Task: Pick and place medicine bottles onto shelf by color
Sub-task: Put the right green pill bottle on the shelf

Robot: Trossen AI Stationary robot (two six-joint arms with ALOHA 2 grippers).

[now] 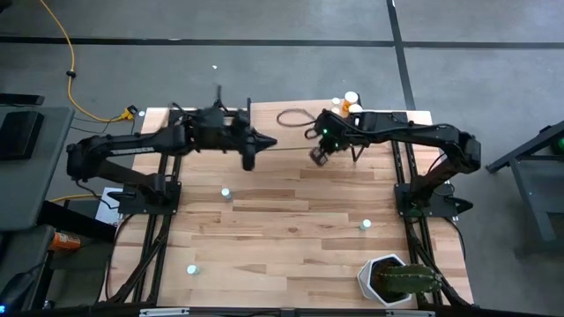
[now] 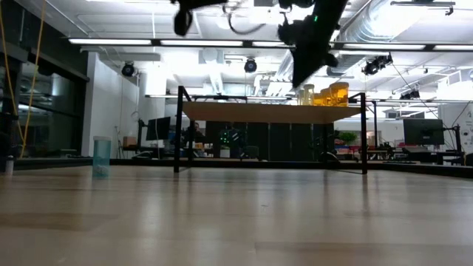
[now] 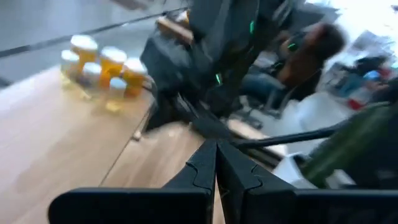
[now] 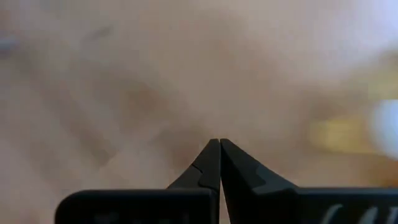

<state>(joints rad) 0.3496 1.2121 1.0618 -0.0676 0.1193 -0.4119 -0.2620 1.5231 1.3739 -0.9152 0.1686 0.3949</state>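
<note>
Orange bottles (image 2: 325, 94) atop shelf (image 2: 270, 112)

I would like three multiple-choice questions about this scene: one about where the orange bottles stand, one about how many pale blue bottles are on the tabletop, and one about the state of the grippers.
1. Where do the orange bottles stand?
A. on the shelf, at one end
B. on the tabletop beside the plant pot
C. in the left gripper

2. How many pale blue bottles stand on the tabletop in the high view?
A. none
B. three
C. seven

3. What state are the left gripper and the right gripper in?
A. both open
B. both shut and empty
C. both shut on a bottle

Answers: 1 A, the low view shows them on the board's end. 2 B, three pale caps dot the wood. 3 B, each wrist view shows fingertips meeting with nothing between.
</note>
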